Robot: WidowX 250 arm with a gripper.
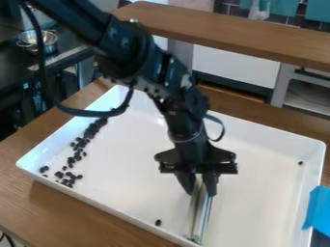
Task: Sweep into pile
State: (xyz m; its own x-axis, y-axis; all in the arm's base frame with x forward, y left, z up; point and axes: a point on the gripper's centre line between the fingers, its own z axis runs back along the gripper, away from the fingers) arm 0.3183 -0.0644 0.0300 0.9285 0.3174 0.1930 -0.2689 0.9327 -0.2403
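- Dark beans (78, 144), main lot: loose band along the white tray's (116, 212) left side, trailing toward its far rim. Best gathered by low, slow strokes—light on the tray floor, so none hop away.
- Single bean (158, 222), stray: near the tray's front rim. Approach from its right-hand side, blade edge low, pushing toward the main lot.
- Sweeping blade (201, 212), pale, metallic: inside the tray, just right of its middle. Long axis runs from mid-tray to the front rim; far end up at the grip, near end pointing at that rim.
- Black gripper (199, 185): over mid-tray, fingers closed about the blade's far end.
- Second stray bean (300, 163): by the tray's right wall—likely needing its own stroke.
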